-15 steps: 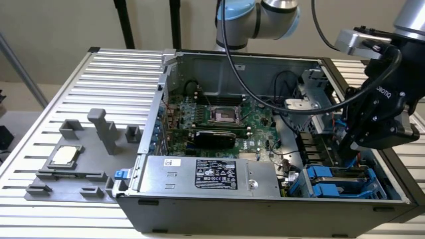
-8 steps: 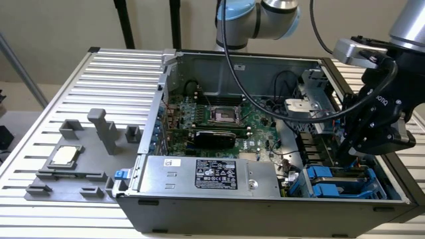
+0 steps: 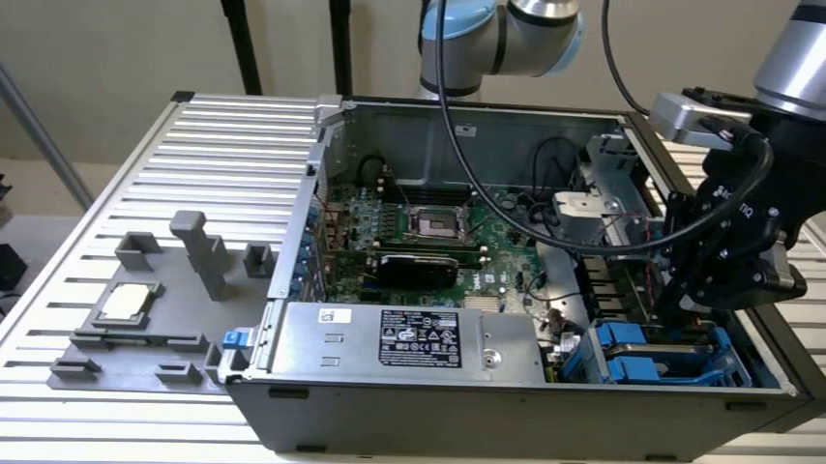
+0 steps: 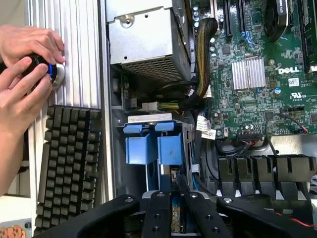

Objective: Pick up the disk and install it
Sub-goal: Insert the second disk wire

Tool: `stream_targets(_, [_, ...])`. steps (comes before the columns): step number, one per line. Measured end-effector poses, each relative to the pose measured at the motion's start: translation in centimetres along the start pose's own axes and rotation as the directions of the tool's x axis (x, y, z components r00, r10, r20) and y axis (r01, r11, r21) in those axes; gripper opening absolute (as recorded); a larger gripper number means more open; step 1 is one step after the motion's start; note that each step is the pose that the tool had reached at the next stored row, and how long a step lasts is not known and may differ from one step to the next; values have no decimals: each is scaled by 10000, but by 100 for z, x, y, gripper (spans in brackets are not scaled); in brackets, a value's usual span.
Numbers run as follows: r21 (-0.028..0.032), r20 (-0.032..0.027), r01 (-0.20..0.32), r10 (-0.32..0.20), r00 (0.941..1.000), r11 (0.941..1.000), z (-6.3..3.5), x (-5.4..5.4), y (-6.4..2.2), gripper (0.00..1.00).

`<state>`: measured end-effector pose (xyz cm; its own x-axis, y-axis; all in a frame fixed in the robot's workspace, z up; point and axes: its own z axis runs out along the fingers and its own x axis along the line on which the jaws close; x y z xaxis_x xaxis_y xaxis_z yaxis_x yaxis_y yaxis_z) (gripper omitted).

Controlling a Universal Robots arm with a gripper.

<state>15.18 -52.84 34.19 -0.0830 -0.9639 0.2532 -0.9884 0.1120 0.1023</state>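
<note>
While the arm hangs over the open PC case (image 3: 722,401), the gripper (image 3: 691,314) is down inside the drive bay corner at the exterior view's right. Its fingers (image 4: 163,213) sit narrow, and in the wrist view there's a thin edge of something clamped between them, which looks like the disk (image 4: 175,218) held on edge, though only a sliver of it shows. Just beside that are the blue-fronted drive carriers (image 4: 151,144) already sitting in the bay, right next to the silver power supply (image 3: 400,338). The motherboard (image 3: 427,232) takes up the middle of the case. Over on the bench (image 3: 220,145), at the exterior view's left, a grey fixture (image 3: 149,319) holds the small CPU chip (image 3: 130,302). The wrist view also catches a person's hands (image 4: 22,69) gripping a round knob-like controller (image 4: 52,74) just above a black keyboard (image 4: 69,163).
</note>
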Motion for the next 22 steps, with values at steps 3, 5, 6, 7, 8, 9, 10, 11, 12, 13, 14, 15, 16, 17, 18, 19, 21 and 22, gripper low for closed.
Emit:
stream_targets(3, [92,32,103,-103,9999,9999,20,-5,-2,17])
stream_targets(5, [163,79,168,-169,9998,9997,31,-7,-2,17])
stream_targets(6, [195,111,195,-198,9997,9996,37,-8,-2,17])
stream_targets(7, [224,151,220,-223,9996,9995,43,-9,-3,17])
stream_targets(8, [251,197,243,-248,9995,9994,47,-10,-4,17])
stream_targets(9, [275,255,268,-275,9993,9993,49,-10,-4,17])
stream_targets(10, [294,326,292,-302,9990,9991,50,-11,-4,17])
stream_targets(11, [303,386,313,-325,9987,9991,52,-11,-2,17])
stream_targets(12, [310,426,332,-345,9985,9990,54,-11,1,17])
stream_targets(13, [316,451,348,-362,9983,9989,57,-10,8,17])
stream_targets(14, [321,466,363,-378,9982,9988,60,-7,19,17])
stream_targets(15, [323,475,373,-388,9981,9988,64,-3,33,17])
stream_targets(16, [325,479,382,-397,9981,9987,67,2,49,17])
stream_targets(17, [326,482,389,-405,9980,9987,69,8,64,17])
stream_targets(18, [328,488,400,-416,9979,9987,71,16,75,17])
stream_targets(19, [329,502,410,-426,9978,9986,74,26,78,17])
stream_targets(21, [331,535,421,-438,9976,9986,78,44,76,17])
stream_targets(22, [331,552,424,-442,9975,9986,80,49,76,17])
